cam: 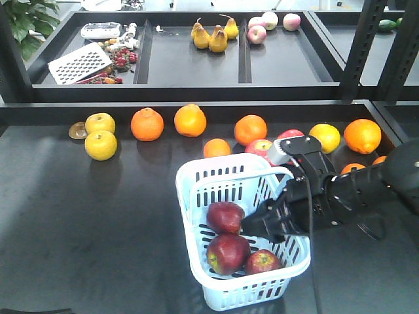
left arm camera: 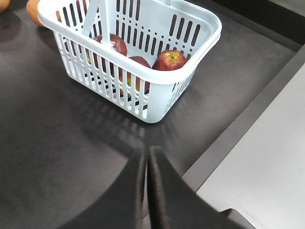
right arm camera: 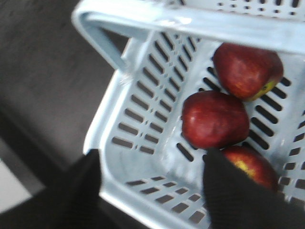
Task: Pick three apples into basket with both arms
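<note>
The pale blue-white basket [cam: 190, 173] stands on the dark table and holds three dark red apples [cam: 225, 217] [cam: 228, 253] [cam: 262, 262]. My right gripper [cam: 253, 226] is open and empty, low over the basket's right side. In the right wrist view the gripper [right arm camera: 152, 169] straddles the basket's wall [right arm camera: 135, 206], with one finger [right arm camera: 88, 176] outside and the other beside the apples [right arm camera: 214, 119]. My left gripper [left arm camera: 147, 155] is shut and empty, well clear in front of the basket [left arm camera: 138, 75], where the apples [left arm camera: 169, 59] show. The left gripper is out of the front view.
Oranges [cam: 146, 124], yellow apples [cam: 101, 145] and pink-red apples [cam: 260, 147] lie behind the basket. A rear shelf holds pears [cam: 213, 36], more pink apples [cam: 268, 26] and a grater [cam: 80, 62]. Black shelf posts [cam: 363, 46] stand at the right. The table's raised edge [left arm camera: 228, 138] runs near the left gripper.
</note>
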{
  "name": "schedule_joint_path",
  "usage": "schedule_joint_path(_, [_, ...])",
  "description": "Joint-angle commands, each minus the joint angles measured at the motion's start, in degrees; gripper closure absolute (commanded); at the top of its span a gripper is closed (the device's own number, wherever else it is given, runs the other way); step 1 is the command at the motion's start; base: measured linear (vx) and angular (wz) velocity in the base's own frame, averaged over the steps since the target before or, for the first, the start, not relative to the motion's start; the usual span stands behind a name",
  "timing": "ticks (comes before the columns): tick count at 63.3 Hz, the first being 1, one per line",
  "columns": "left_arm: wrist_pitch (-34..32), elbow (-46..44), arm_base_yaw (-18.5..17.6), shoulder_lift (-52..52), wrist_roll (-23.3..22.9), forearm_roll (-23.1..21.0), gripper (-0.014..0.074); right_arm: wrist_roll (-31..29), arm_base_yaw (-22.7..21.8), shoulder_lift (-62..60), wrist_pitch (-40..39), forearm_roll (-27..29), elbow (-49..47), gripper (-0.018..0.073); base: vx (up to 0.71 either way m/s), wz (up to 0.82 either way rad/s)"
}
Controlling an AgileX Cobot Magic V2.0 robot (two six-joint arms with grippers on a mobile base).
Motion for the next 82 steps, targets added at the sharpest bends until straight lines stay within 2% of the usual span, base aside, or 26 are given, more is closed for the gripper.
schedule_joint_path(1, [-2.42,-1.44,0.06,0.15,-0.40,-2.08,0.0603,-3.30,-0.03,-4.50,3.72,1.33,-1.59,0.0452,0.00,0.00])
schedule_joint_path(5, [-2.42,-1.44,0.06,0.15,-0.40,-2.08,0.0603,-4.49,-0.14,-6.32,5.41,1.23,-1.59,0.0578,0.00,0.00])
schedule_joint_path(18, [-2.42,-1.44,0.06,0.15,-0.40,-2.08,0.0603,-4.24,-0.18,-17.51,9.94,-0.81,-0.25,0.0565,0.00,0.00])
schedule_joint_path(26, [-2.42,-1.44,0.06,0.15,-0.35,-2.08,0.0603,-2.13,-0.33,-27.34,7.59,-6.46,4.24,0.0564,0.00,0.00])
schedule_joint_path(39, [-2.42,-1.44,0.06,0.15,-0.35,-2.08,0.0603,11.10,-0.33,-44.46,-1.59,-17.40,17.18,0.0564,0.00,0.00])
schedule_joint_path(44, [-2.42,-1.44,0.06,0.15,-0.35,-2.08,0.0603,17.05,-0.33,-50.59,-4.78,-23.23,22.08,0.0564,0.00,0.00])
schedule_joint_path(55, [-2.42,-1.44,0.06,0.15,-0.35,-2.08,0.0603,30.13,-0.33,-59.91,-7.00,-33.31,28.66,0.0564,0.00,0.00])
schedule_joint_path(59, [-2.42,-1.44,0.06,0.15,-0.35,-2.08,0.0603,32.26,-0.33,-61.78,-7.07,-35.96,28.75,0.0564,0.00,0.00])
schedule_joint_path(82, [-2.42,-1.44,0.06,0.15,-0.35,-2.08,0.0603,32.91,-0.33,-63.58,-6.99,-37.01,28.65,0.0564,0.00,0.00])
